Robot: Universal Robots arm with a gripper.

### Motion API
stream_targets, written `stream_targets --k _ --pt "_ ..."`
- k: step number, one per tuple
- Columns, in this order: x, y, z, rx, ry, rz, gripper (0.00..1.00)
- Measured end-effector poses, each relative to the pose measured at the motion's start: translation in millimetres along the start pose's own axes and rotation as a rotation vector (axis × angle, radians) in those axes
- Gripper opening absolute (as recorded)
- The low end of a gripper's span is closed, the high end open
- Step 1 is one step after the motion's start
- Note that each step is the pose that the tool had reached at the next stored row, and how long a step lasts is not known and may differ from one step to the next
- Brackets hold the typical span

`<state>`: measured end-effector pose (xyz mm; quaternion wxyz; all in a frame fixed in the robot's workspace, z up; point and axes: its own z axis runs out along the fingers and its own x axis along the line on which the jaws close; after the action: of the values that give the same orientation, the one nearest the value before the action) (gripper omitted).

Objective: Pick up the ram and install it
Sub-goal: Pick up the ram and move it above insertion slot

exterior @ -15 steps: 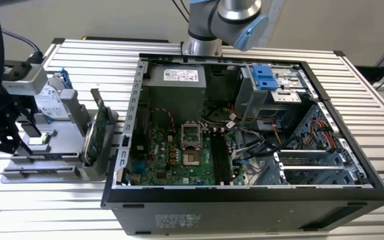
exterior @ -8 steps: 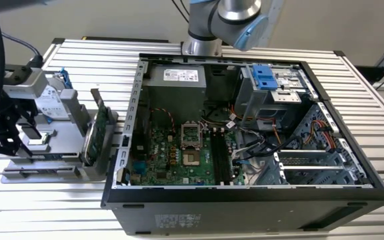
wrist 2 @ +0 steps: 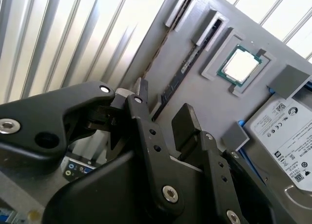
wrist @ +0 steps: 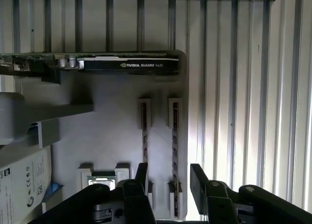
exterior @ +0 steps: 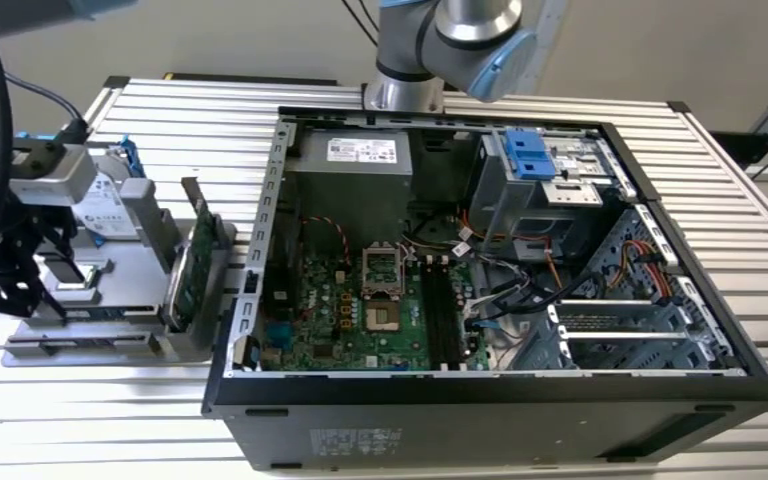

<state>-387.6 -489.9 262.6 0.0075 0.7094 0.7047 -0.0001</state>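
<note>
The gripper [wrist: 168,171] hovers spread over the ram [wrist: 174,136].
I think centring it between the jaws matters most.

Before you: black gripper [wrist: 169,177], dark ram [wrist: 174,146], grey tray [wrist: 112,126], silver ribbed table [wrist: 234,87]; the computer case [exterior: 491,420] black, its circuit board [exterior: 344,310] green, one bracket [exterior: 527,153] blue.

SITE: reads as robotics lab / assembly test bench | EVIDENCE: slatted aluminium worktable [exterior: 157,110]; robot arm [exterior: 471,35] based on it; opened desktop computer case [exterior: 491,405] lying flat, motherboard [exterior: 357,320] exposed; grey parts fixture [exterior: 91,345] holding loose components in slots
</note>
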Motion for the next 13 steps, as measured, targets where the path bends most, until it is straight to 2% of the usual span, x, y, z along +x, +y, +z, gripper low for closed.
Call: stream_targets --k 13 --pt "-7.2 -0.1 8.2 0.0000 -0.0001 0.000 1.00"
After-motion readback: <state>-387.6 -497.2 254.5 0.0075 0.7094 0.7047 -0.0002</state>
